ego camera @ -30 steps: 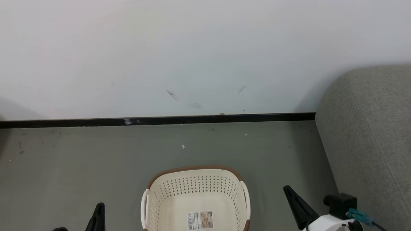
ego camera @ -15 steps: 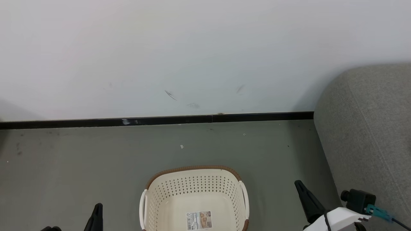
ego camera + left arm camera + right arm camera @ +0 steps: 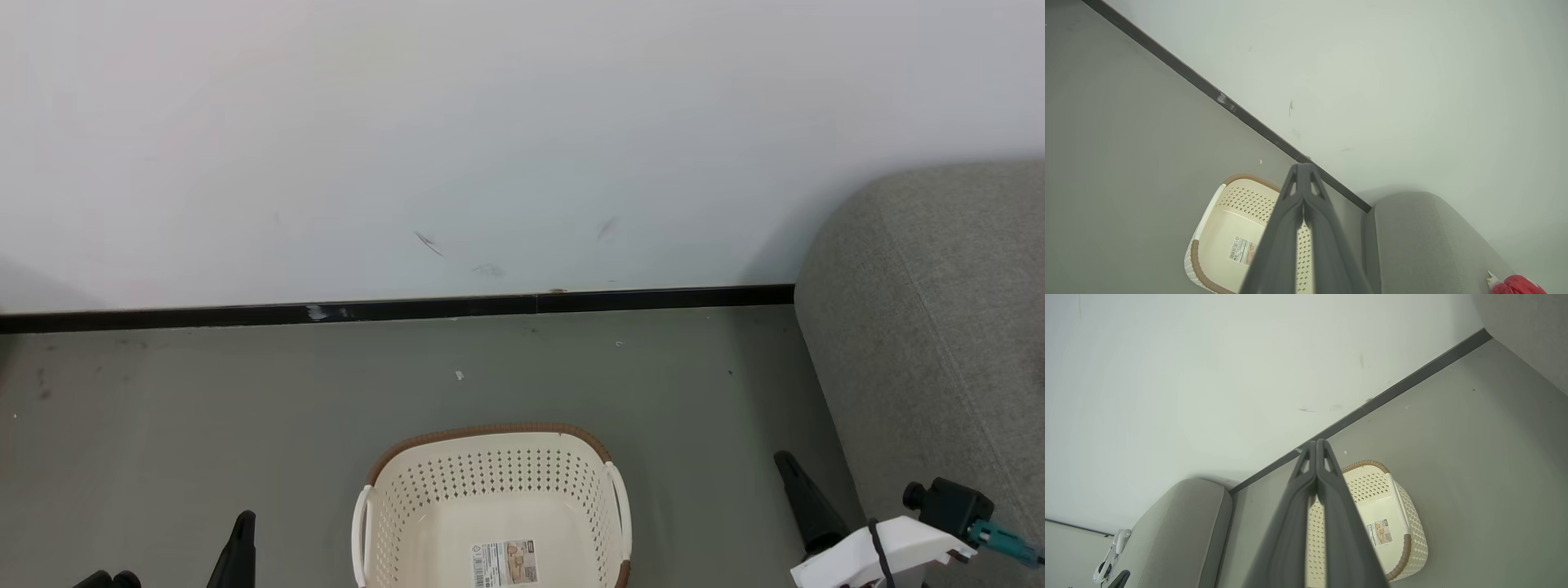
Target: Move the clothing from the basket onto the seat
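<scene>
A pale wall (image 3: 490,122) takes up the upper half of the head view, with a few dark scuffs low on it. A black baseboard (image 3: 408,309) runs along its foot. Below that lies the grey floor (image 3: 204,425).

The grey seat (image 3: 939,327) stands at the right, its rounded corner against the wall. It is far bigger than the basket (image 3: 490,428), which sits on the floor at the bottom centre, apart from the seat and well short of the wall. The basket is upright, with its brown rim toward the wall and white handles at both sides. Its bare bottom carries a paper label (image 3: 506,562).

The clothing (image 3: 1521,284) shows in the left wrist view as a red lump with a bit of white beside it. It lies on the seat at that view's lower right corner, cut off by the edge.

The left gripper (image 3: 239,547) rises at the lower left, beside the basket, fingers pressed together and holding nothing. The right gripper (image 3: 804,498) points up between basket and seat, likewise pressed together and holding nothing.
</scene>
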Robot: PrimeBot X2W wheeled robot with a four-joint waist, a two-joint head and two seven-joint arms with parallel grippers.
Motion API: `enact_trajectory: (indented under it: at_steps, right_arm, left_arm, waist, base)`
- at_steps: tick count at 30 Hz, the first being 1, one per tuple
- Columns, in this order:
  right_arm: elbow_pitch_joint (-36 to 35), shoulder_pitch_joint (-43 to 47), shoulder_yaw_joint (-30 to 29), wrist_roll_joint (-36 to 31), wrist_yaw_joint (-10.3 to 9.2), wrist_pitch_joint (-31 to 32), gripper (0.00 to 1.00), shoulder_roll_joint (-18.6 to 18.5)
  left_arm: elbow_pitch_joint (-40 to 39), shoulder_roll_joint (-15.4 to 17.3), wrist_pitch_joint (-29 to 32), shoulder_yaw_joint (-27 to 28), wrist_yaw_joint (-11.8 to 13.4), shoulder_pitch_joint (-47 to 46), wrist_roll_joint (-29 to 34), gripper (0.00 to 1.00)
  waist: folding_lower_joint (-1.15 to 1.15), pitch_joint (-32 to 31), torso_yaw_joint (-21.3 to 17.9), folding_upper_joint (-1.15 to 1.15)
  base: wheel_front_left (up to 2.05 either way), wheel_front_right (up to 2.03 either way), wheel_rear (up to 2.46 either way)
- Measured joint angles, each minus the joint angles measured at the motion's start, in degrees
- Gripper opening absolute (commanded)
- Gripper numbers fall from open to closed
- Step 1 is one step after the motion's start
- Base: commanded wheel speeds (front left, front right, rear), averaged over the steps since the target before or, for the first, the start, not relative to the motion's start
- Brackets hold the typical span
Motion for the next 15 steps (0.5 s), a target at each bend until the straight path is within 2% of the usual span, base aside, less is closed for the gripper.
enact_trajectory:
  at_steps: [7,15]
  right_arm:
    - [-0.22,-0.01,-1.21,5.8,0.0,1.22,0.0,-0.23]
    - [-0.26,-0.04,-2.71,12.47,0.0,2.53,0.0,-0.42]
  left_arm:
    - [1.11,-0.68,1.51,1.46,-1.51,-1.07,-3.66,0.0]
    - [2.67,-1.72,3.0,3.02,-3.27,-2.32,-7.82,0.0]
  waist:
    - [0.02,-0.15,-0.16,0.0]
    - [-0.33,0.01,-0.35,0.0]
  base:
    - [0.0,0.0,0.0]
    - [0.0,0.0,0.0]
